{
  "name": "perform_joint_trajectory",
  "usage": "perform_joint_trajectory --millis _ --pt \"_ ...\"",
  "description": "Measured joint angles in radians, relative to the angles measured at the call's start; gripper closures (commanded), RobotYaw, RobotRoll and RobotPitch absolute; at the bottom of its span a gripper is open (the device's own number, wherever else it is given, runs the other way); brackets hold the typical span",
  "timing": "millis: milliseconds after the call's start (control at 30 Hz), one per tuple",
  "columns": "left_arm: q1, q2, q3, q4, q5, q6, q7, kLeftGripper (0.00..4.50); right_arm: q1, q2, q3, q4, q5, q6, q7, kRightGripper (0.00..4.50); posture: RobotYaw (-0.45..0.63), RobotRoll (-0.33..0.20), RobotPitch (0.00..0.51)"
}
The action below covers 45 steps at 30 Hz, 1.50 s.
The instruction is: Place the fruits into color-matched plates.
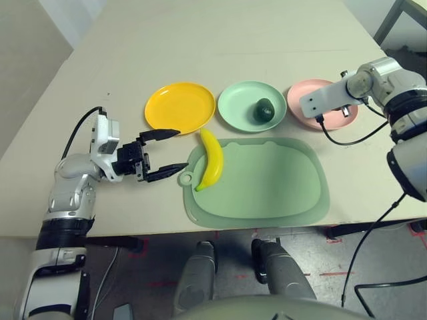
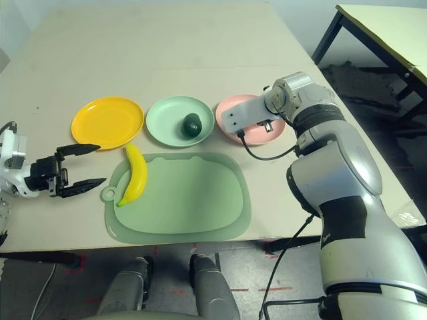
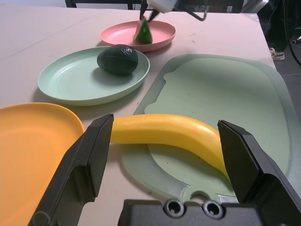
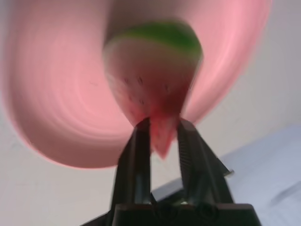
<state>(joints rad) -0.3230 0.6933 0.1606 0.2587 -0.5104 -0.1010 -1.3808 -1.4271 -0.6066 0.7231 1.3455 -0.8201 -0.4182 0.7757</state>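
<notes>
The yellow banana (image 1: 212,159) lies across the left rim of the cutting mat, just below the yellow-orange plate (image 1: 180,107). My left gripper (image 1: 180,150) hovers open left of the banana, its fingers (image 3: 89,157) spread wider than the fruit and short of touching it. The dark green avocado (image 1: 264,110) rests in the mint green plate (image 1: 235,107). Over the pink plate (image 1: 298,91), my right gripper (image 4: 163,127) is shut on the tip of the watermelon wedge (image 4: 150,80), which hangs rind-down just above the plate (image 3: 117,34).
A pale green cutting mat (image 1: 267,180) fills the front centre of the table. A black cable (image 1: 347,140) loops from my right wrist over the table's right side. The table's front edge (image 1: 200,230) runs just below the mat. Another table (image 2: 393,27) stands at the far right.
</notes>
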Motion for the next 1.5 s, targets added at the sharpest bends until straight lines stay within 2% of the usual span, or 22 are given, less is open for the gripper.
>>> perform_joint_trajectory --millis 33,100,200,367,533,567,667,733,800,900,933,1000,1133,1233,1333,1400,1500 --pt "0.000 0.000 0.000 0.000 0.001 -0.001 0.000 0.00 -0.005 -0.001 -0.005 -0.001 0.000 0.000 -0.003 4.48 0.02 0.000 0.213" --pt "0.000 0.000 0.000 0.002 0.004 -0.008 0.000 0.00 -0.007 0.000 -0.008 -0.001 0.000 -0.004 -0.005 4.48 0.01 0.000 0.212" --pt "0.000 0.000 0.000 0.011 0.006 -0.013 -0.001 0.00 -0.010 0.001 -0.010 -0.001 0.001 -0.018 0.004 3.84 0.01 0.000 0.209" --pt "-0.003 0.004 0.000 0.021 0.010 -0.020 -0.008 0.00 -0.043 -0.005 -0.047 -0.007 0.040 -0.092 0.104 2.04 0.02 0.000 0.205" --pt "-0.003 0.014 0.000 0.023 0.009 -0.030 -0.017 0.00 -0.106 -0.081 -0.184 -0.092 0.183 -0.140 0.256 0.15 0.02 0.000 0.200" --pt "-0.003 0.016 0.000 0.025 0.009 -0.032 -0.019 0.00 -0.110 -0.107 -0.219 -0.116 0.223 -0.135 0.292 0.03 0.02 0.000 0.196" --pt "0.001 0.021 0.004 0.029 0.009 -0.037 -0.024 0.00 -0.097 -0.174 -0.343 -0.192 0.357 -0.055 0.399 0.03 0.01 0.000 0.191" --pt "0.001 0.021 0.005 0.034 0.008 -0.040 -0.026 0.00 -0.055 -0.218 -0.427 -0.274 0.445 0.028 0.447 0.03 0.00 0.000 0.189" --pt "-0.005 0.021 0.007 0.047 0.009 -0.043 -0.032 0.00 0.036 -0.267 -0.505 -0.384 0.525 0.123 0.484 0.03 -0.01 0.000 0.189" --pt "-0.027 0.026 0.006 0.078 0.014 -0.048 -0.045 0.00 0.262 -0.302 -0.637 -0.622 0.682 0.336 0.528 0.03 -0.02 0.000 0.189" --pt "-0.044 0.026 0.003 0.087 0.018 -0.053 -0.050 0.00 0.396 -0.290 -0.716 -0.788 0.780 0.455 0.523 0.03 -0.02 0.000 0.189" --pt "-0.066 0.029 -0.002 0.101 0.027 -0.067 -0.060 0.00 0.592 -0.232 -0.802 -1.035 0.924 0.646 0.494 0.03 -0.02 0.000 0.191" --pt "-0.095 0.025 -0.016 0.104 0.036 -0.081 -0.071 0.00 0.892 -0.094 -0.934 -1.422 1.130 0.899 0.349 0.03 -0.02 0.000 0.189" --pt "-0.104 0.025 -0.026 0.104 0.048 -0.085 -0.074 0.00 1.086 0.024 -0.974 -1.570 1.210 0.929 0.252 0.03 -0.01 0.000 0.189" --pt "-0.104 0.039 -0.040 0.098 0.087 -0.092 -0.065 0.00 1.270 0.120 -0.971 -1.606 1.227 0.858 0.205 0.03 0.00 0.000 0.190" --pt "-0.109 0.043 -0.053 0.095 0.112 -0.096 -0.058 0.00 1.307 0.137 -0.966 -1.606 1.227 0.800 0.199 0.03 0.00 0.000 0.191" --pt "-0.159 0.062 -0.107 0.093 0.199 -0.146 -0.050 0.00 1.361 0.137 -0.933 -1.587 1.224 0.666 0.242 0.03 0.00 0.000 0.191"
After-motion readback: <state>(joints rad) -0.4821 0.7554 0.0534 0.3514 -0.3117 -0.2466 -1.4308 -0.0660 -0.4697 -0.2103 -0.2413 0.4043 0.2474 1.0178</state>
